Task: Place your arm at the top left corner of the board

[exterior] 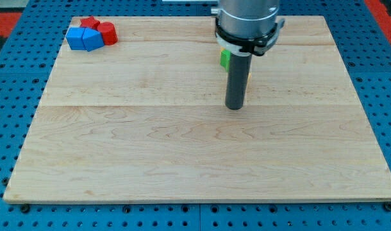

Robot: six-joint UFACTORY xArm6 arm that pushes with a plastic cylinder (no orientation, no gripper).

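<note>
My tip (234, 106) rests on the wooden board (183, 147), a little right of centre in the upper half. A green block (225, 59) shows just behind the rod at its left side, and a sliver of a yellow block (249, 75) shows at its right side; both are mostly hidden by the rod. At the board's top left corner lie two blue blocks (83, 38) and two red blocks (102, 29), packed together. My tip is far to the right of that cluster.
The board lies on a blue perforated table (16, 77). The arm's grey body (247, 19) hangs over the board's top edge.
</note>
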